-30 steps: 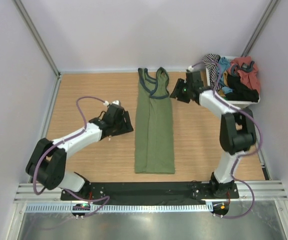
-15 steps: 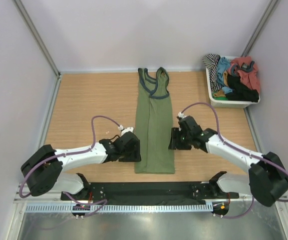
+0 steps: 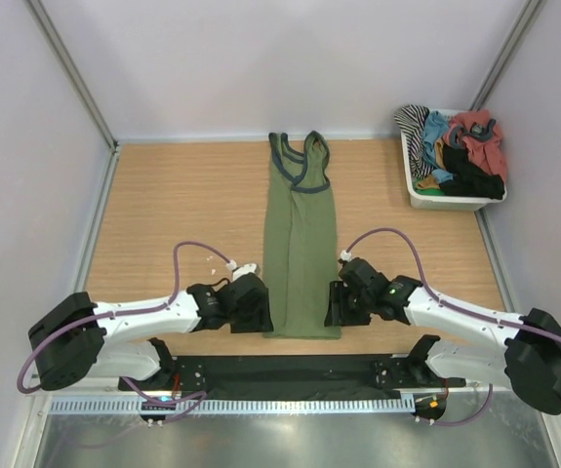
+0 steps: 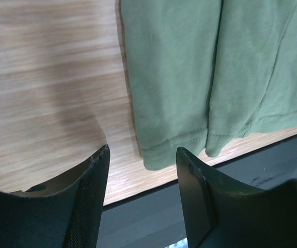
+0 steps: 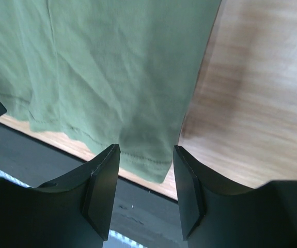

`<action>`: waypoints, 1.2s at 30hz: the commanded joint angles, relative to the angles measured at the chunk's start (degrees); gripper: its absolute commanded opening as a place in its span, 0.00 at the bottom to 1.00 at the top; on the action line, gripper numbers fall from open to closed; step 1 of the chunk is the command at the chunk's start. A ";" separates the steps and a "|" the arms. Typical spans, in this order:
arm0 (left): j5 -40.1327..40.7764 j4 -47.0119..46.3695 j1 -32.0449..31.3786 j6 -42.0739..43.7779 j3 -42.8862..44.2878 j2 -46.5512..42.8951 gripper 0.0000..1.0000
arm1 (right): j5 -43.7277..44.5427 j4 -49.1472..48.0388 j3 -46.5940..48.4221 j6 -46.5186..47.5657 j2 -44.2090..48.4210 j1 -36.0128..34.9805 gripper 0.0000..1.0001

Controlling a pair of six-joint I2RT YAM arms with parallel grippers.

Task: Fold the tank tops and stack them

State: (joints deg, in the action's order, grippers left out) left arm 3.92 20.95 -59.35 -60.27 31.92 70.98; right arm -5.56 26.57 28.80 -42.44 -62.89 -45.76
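Olive green cloth tank top point(image 3: 300, 244), just one, lies flat; left gripper point(image 4: 142, 153) and right gripper point(image 5: 146, 151) both gape over its hem.

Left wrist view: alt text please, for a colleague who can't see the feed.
The left gripper, fingers open, frames the near left hem corner of the olive green tank top, which lies folded lengthwise and flat on the wooden table. A black strip runs along the table's near edge beyond the hem.
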 commanded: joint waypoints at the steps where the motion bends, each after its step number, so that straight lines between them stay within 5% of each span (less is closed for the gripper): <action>1: -0.94 0.14 -1.55 -2.30 -0.46 0.38 0.55 | -0.15 2.34 -0.93 -3.79 2.60 -2.40 0.52; 12: 0.73 -1.79 -4.28 -5.91 -2.21 0.30 0.50 | -0.06 -0.20 -4.01 -6.69 1.90 -4.08 0.45; 20: -0.85 -5.56 -4.28 -6.26 -1.95 3.20 0.33 | -0.94 -1.43 -3.57 -6.17 1.89 -4.25 0.11; 26: -0.59 -5.92 -4.28 -6.26 -2.21 3.64 0.17 | -0.68 -0.46 -3.05 -5.99 3.39 -4.25 0.05; 28: -0.41 -5.57 -4.28 -5.91 -1.78 3.55 0.01 | -0.76 -0.46 -2.87 -5.91 3.22 -4.25 0.01; 36: 5.12 3.91 -3.67 -0.82 7.27 1.45 0.00 | 4.50 5.42 6.17 -1.95 3.66 -4.25 0.01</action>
State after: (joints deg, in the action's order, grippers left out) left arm 4.93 20.73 -63.35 -64.36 33.93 74.22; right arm -4.40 30.35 29.04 -46.89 -60.58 -49.78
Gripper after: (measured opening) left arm 0.008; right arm 0.064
